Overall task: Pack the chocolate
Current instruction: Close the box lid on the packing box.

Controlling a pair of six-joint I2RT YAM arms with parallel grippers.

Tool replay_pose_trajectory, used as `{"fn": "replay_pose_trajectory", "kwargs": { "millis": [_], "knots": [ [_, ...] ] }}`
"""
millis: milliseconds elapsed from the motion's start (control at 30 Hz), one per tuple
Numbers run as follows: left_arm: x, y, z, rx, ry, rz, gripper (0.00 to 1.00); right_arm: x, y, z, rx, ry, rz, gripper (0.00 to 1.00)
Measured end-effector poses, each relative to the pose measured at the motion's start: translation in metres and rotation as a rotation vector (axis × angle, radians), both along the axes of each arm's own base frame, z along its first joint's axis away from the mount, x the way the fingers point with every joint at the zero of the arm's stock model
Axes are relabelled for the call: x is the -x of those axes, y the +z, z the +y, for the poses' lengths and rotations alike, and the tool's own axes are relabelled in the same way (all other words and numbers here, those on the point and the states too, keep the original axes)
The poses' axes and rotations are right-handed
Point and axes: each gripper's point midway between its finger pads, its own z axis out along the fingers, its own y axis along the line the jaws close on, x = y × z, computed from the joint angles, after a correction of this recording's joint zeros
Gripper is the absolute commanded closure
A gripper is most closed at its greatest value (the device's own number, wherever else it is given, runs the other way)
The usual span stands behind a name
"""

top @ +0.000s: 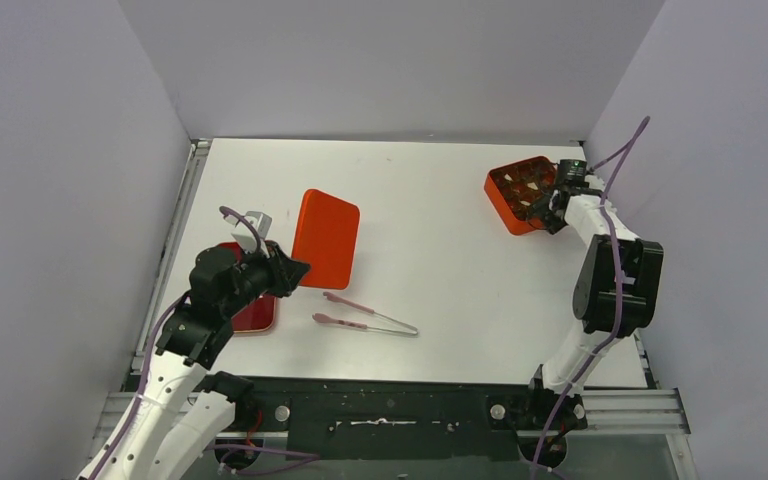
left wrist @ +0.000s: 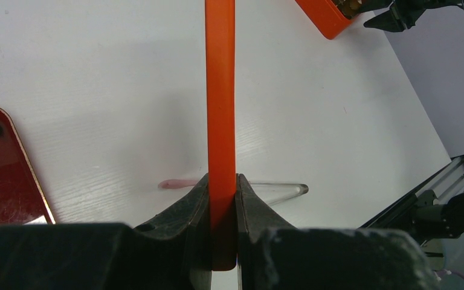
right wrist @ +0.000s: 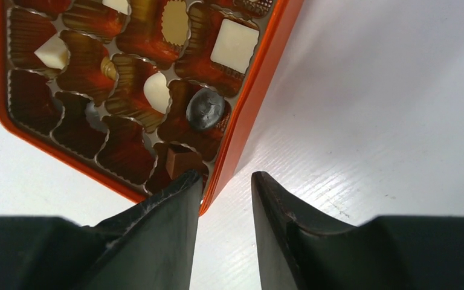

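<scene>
Table (top: 440, 190): white.
Lid (top: 326, 238): orange, left of centre, clamped edge-on in left gripper (top: 288, 270).
Box (top: 495, 195): orange, far right.
Right gripper (right wrist: 225, 181): jaws apart at the box's wall.
Tongs (top: 365, 315): pink, near centre.
Chocolate (right wrist: 234, 45): dark and cream pieces in the box's pockets.

- Bench (top: 440, 200): white, matte, with a faint grain.
- Tongs (top: 365, 315): pink tips and clear arms, lying flat near the front edge, joined end pointing right.
- Orange box (top: 497, 203): open, well apart from the tongs, far back to their right.
- Red tray (top: 257, 313): gold-edged, near the tongs, to their left.
- White block (top: 258, 221): the camera mounted on the left arm.
</scene>
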Motion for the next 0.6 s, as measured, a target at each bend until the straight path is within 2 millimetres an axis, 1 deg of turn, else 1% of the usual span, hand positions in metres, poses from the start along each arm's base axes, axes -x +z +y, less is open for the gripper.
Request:
{"fn": "replay_pose_trajectory", "kwargs": {
  "millis": [167,300,533,600],
  "knots": [
    [-0.001,-0.003,-0.001,-0.001,0.0,0.012,1.0,-0.004,-0.016,0.002,-0.007,0.019,0.034,0.75],
    [-0.004,-0.006,-0.002,0.0,0.002,0.026,1.0,-0.009,-0.012,0.009,0.015,0.068,0.031,0.82],
    [-0.009,-0.015,-0.007,0.006,-0.002,0.073,1.0,-0.006,-0.014,0.03,0.075,0.185,0.067,0.84],
    [-0.01,-0.015,-0.007,0.005,-0.003,0.073,1.0,-0.004,-0.014,0.038,0.094,0.221,0.075,0.85]
  ]
}}
